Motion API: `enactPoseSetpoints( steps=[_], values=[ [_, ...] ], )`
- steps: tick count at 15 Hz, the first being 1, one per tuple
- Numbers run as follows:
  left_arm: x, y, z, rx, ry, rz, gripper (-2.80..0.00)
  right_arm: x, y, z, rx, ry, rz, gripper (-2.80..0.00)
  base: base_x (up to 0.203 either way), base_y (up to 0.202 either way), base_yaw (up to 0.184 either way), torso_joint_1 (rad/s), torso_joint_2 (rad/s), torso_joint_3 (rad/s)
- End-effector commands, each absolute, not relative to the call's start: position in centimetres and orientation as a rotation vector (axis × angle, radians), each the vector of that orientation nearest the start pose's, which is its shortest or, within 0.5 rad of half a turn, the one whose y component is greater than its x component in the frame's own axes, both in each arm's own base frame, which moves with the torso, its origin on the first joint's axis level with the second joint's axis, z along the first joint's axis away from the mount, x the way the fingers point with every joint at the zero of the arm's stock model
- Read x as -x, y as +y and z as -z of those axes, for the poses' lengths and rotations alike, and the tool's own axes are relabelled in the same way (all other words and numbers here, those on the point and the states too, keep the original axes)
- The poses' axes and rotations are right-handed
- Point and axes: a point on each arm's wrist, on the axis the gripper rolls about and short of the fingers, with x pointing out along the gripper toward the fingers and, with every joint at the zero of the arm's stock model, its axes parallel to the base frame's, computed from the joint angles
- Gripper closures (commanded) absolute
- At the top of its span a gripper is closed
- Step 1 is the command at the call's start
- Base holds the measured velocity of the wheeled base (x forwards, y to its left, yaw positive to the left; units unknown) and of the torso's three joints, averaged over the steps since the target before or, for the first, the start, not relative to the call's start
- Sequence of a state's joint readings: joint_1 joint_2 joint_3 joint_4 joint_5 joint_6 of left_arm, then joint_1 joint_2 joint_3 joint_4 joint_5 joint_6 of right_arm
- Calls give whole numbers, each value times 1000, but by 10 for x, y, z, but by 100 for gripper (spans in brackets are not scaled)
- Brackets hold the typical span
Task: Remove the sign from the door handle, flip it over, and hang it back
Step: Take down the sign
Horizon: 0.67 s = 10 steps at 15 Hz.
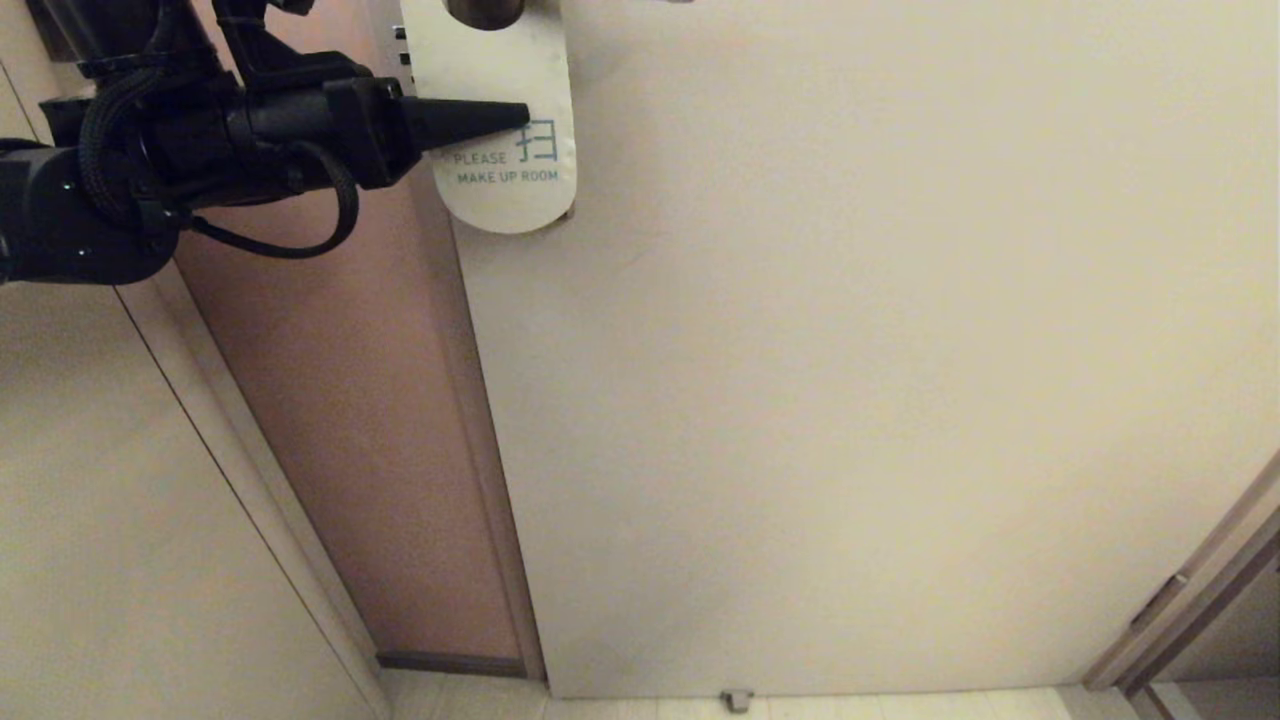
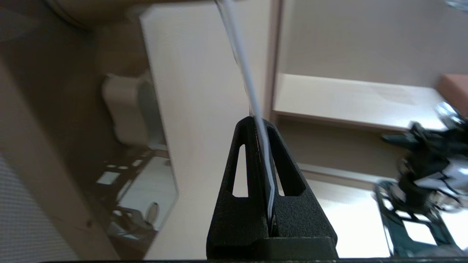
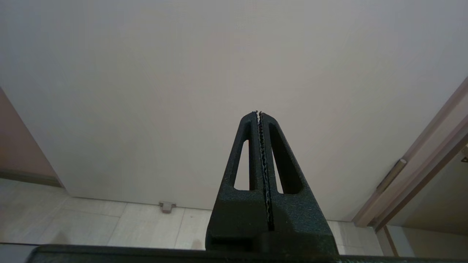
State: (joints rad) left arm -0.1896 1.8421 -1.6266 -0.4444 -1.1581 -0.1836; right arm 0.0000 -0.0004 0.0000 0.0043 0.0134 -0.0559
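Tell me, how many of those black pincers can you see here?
2. The left pincer is up by the door handle, clamped on the sign. The right pincer is shut on nothing, pointing at the door; only its own camera shows it.

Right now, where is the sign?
In the head view the sign hangs on the door handle at top centre-left, white face outward, pinched at its lower part by the left gripper.

From my head camera the door handle (image 1: 485,12) is cut off by the top edge, the left gripper (image 1: 520,117) covers part of the sign (image 1: 505,100), and my right arm is out of frame.
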Motion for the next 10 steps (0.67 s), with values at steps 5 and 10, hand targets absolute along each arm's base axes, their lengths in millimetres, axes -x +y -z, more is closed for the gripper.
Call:
enactPoseSetpoints(
  steps=[5,10],
  values=[
    [-330,-98,-351,67,-100,1231,0,23,0,-75,57,4,-14,0,0,0,0,0,0,0],
    [-315,-106,-347,86,-84,1161,0,23,0,-75,57,4,-14,0,0,0,0,0,0,0]
  ],
)
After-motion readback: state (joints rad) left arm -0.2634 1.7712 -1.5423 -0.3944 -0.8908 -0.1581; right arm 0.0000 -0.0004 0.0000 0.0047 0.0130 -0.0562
